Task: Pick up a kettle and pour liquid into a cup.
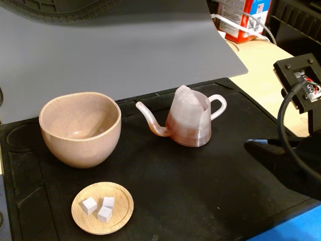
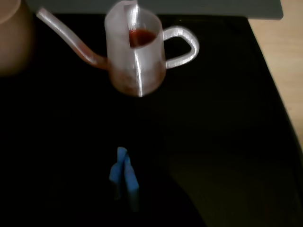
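The kettle (image 1: 189, 122) stands upright mid-mat, its thin spout pointing left toward the cup (image 1: 80, 128) and its loop handle to the right. Orange-red liquid (image 2: 141, 37) shows inside the kettle (image 2: 137, 52) in the wrist view, and tints its lower body in the fixed view. The cup stands empty to the left, a short gap from the spout tip. A blurred edge of the cup (image 2: 12, 42) fills the top left corner of the wrist view. My gripper (image 2: 123, 168) has blue-tipped fingers pressed together, shut on nothing, well short of the kettle. The dark arm (image 1: 286, 165) sits at the right edge.
A small wooden saucer (image 1: 123, 213) with three white cubes lies in front of the cup. A black moulded mat (image 1: 200, 191) covers the table. A grey sheet (image 1: 125, 50) rises behind, and a carton (image 1: 246, 17) stands at the back right on the pale tabletop.
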You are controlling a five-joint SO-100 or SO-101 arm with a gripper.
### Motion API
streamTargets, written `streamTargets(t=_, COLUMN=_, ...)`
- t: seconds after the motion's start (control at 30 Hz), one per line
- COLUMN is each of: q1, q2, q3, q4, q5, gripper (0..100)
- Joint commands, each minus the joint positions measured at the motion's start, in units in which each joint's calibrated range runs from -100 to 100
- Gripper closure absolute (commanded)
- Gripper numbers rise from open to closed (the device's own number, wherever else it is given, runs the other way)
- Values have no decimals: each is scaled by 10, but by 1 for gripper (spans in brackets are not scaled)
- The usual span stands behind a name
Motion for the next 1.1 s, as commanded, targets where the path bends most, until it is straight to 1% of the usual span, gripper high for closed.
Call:
streamTargets(t=0.0, q1=15, q2=0, q3=-8, q4=-13, q5=3, gripper=99)
streamTargets(t=0.07, q1=38, q2=0, q3=-28, q4=-13, q5=3, gripper=99)
streamTargets(t=0.17, q1=52, q2=2, q3=-31, q4=-13, q5=49, gripper=99)
streamTargets(t=0.2, q1=52, q2=19, q3=-34, q4=-20, q5=49, gripper=99)
streamTargets(t=0.27, q1=48, q2=81, q3=-54, q4=-101, q5=51, gripper=99)
streamTargets(t=0.33, q1=48, q2=127, q3=-94, q4=-107, q5=52, gripper=99)
streamTargets(t=0.37, q1=49, q2=155, q3=-115, q4=-108, q5=72, gripper=94)
streamTargets(t=0.4, q1=51, q2=176, q3=-127, q4=-109, q5=108, gripper=92)
streamTargets(t=0.47, q1=53, q2=202, q3=-131, q4=-153, q5=118, gripper=92)
streamTargets(t=0.5, q1=53, q2=243, q3=-133, q4=-222, q5=119, gripper=91)
streamTargets(t=0.53, q1=53, q2=278, q3=-144, q4=-259, q5=127, gripper=91)
streamTargets(t=0.57, q1=54, q2=313, q3=-163, q4=-285, q5=155, gripper=91)
streamTargets(t=0.6, q1=53, q2=338, q3=-173, q4=-299, q5=165, gripper=91)
streamTargets(t=0.67, q1=54, q2=399, q3=-179, q4=-363, q5=165, gripper=91)
streamTargets(t=0.77, q1=53, q2=460, q3=-228, q4=-397, q5=165, gripper=91)
streamTargets(t=0.83, q1=53, q2=505, q3=-240, q4=-434, q5=165, gripper=82)
streamTargets(t=0.97, q1=53, q2=597, q3=-269, q4=-522, q5=165, gripper=82)
streamTargets(t=1.07, q1=53, q2=621, q3=-283, q4=-537, q5=165, gripper=82)
